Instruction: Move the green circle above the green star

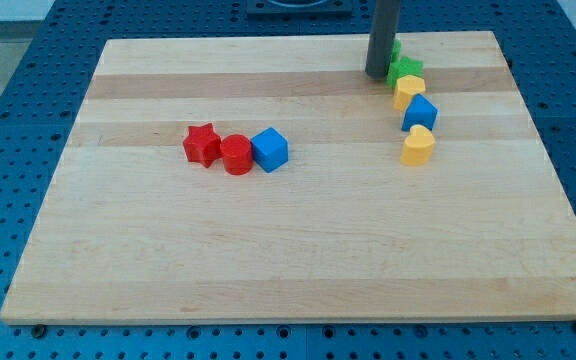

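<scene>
- Table (298, 260): pale wooden board filling most of the frame, on a blue perforated base (13, 120).
- Rod: dark, upright, upper right of frame; my tip (377, 76) rests on the table. The end effector is a plain rod, with no jaws to part or close.
- Green circle (396, 50): mostly hidden behind the rod, just right of my tip; shape hard to confirm.
- Green star (406, 69): directly below the circle, touching it.
- Below the star, a descending chain: yellow block (409, 90), blue block (420, 112), yellow block (418, 146).
- Left of centre, a touching row: red star (202, 144), red cylinder (236, 155), blue cube (269, 149).
</scene>
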`<state>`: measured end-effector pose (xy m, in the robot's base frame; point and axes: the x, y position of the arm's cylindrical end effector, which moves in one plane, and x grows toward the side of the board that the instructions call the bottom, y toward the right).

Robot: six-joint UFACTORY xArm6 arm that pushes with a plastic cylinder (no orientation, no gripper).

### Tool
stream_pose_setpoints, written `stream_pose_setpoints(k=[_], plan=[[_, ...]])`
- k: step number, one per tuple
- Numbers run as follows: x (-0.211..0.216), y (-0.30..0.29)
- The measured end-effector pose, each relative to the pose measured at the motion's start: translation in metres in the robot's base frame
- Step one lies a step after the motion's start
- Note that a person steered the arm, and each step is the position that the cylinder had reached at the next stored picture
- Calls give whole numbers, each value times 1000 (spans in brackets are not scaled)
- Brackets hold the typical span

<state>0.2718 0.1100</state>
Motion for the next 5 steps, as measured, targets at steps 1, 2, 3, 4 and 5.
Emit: stream_pose_setpoints(k=[1, 2, 3, 4, 5], plan=[[-13, -9], [-29, -11], [-36, -11], [-48, -33], [-58, -64]])
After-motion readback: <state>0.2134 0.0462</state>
